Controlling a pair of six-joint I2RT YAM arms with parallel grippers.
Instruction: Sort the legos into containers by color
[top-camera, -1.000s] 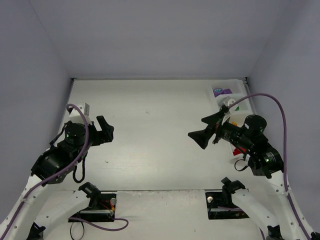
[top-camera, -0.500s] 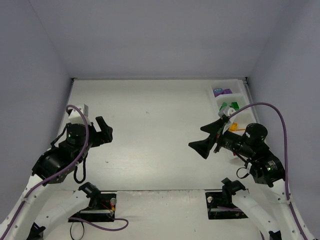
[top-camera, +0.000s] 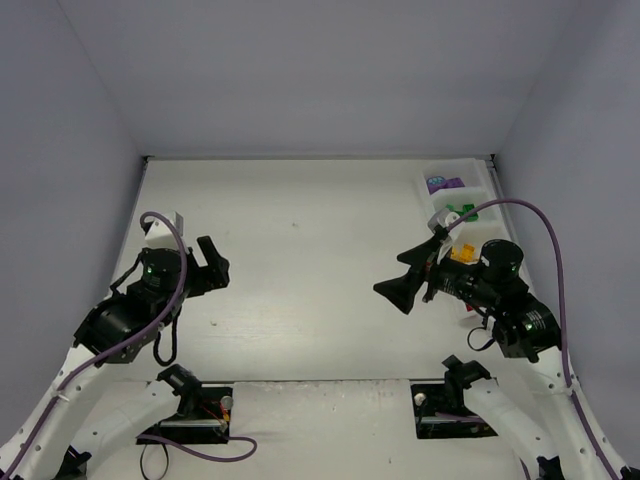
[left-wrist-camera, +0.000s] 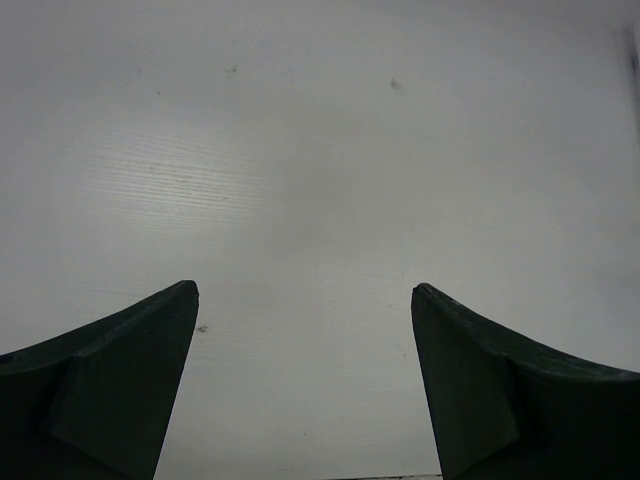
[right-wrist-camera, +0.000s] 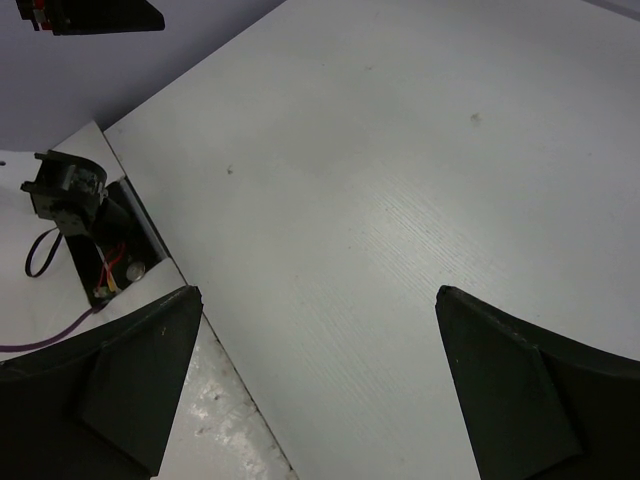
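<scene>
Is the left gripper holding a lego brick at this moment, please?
No, the left wrist view shows the left gripper open, with only the table visible in the gap.

Look to the far right corner of the surface (top-camera: 300, 260). There you have the translucent white plastic tray (top-camera: 484, 190), a row of small rectangular bins joined end to end. It runs along the right edge from the back corner toward you. In the farthest bin lie the purple bricks (top-camera: 445, 184), a small cluster of tiny plastic pieces. The next bin toward you holds the green bricks (top-camera: 462, 213), also bunched together. In the third bin you can make out orange-yellow bricks (top-camera: 462, 254), only partly showing. The nearer end of the tray is hidden in the overhead view, so you cannot tell what lies there. The bricks are too small for you to count.
</scene>
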